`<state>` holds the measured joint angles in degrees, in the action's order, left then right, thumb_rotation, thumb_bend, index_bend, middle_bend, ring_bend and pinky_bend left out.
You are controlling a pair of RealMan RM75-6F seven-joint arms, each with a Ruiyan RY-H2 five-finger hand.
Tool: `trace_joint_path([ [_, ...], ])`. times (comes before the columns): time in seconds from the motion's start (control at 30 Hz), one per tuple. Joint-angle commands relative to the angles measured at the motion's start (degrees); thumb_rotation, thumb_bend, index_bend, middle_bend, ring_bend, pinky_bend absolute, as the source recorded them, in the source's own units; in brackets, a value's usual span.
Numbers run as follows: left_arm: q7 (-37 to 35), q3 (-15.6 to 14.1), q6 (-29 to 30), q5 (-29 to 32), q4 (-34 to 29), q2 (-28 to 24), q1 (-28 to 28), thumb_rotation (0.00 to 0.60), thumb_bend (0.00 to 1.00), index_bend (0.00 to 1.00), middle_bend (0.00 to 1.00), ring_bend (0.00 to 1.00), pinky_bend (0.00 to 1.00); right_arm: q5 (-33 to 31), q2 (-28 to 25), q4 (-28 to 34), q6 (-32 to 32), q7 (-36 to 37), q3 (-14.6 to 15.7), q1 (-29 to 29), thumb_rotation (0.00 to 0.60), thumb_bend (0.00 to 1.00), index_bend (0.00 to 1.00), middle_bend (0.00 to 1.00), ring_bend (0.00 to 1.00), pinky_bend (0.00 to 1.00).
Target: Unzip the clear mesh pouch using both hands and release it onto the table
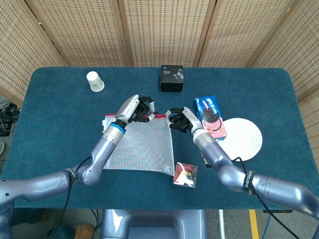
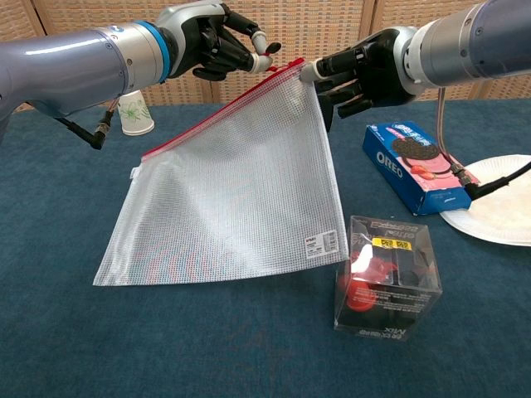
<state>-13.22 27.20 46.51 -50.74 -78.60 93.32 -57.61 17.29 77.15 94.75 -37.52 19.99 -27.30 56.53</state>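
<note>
The left hand (image 2: 217, 43) pinches the zipper pull at the red zip edge of the clear mesh pouch (image 2: 236, 199), its fingertips closed on the small black tab while its other fingers curl in above. Just beside it, the right hand (image 2: 358, 75) grips the pouch's top corner, thumb and fingers clamped on the mesh where the red strip ends. Between the two hands the pouch hangs raised at that corner — its far lower edge rests on the blue table (image 2: 207, 348), so the sheet slants down to the robot's left. A small white label with red print sits at the pouch's lower corner, the text too small to read. Near that corner stands a clear plastic box (image 2: 388, 278) holding something red, with a yellow sticker on top and lettering along its bottom edge that cannot be made out. Beyond the right hand lies a blue cookie box (image 2: 419, 166) marked "OREO", touching a white paper plate (image 2: 502, 207). In the head view a white paper cup (image 1: 94, 81) stands well apart at the table's back left, and a black box (image 1: 171, 78) sits at the back centre — its print is unreadable.
</note>
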Motion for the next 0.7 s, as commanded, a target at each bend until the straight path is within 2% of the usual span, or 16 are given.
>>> trace_joint_path([
  [0.03, -0.17, 0.0, -0.15, 0.11, 0.38, -0.08, 0.11, 0.6, 0.93, 0.86, 0.95, 0.96, 1.0, 0.09, -0.16, 0.01, 0.21, 0.16, -0.15, -0.15, 0.6, 0.76, 0.69, 0.89, 0.9, 1.0],
  [0.7, -2.22, 0.07, -1.83, 0.73, 4.62, -0.27, 1.01, 0.6, 0.93, 0.86, 0.95, 0.96, 1.0, 1.17, -3.38, 1.6, 1.44, 2.53, -2.59, -1.94, 0.6, 0.76, 0.7, 0.89, 0.9, 1.0],
])
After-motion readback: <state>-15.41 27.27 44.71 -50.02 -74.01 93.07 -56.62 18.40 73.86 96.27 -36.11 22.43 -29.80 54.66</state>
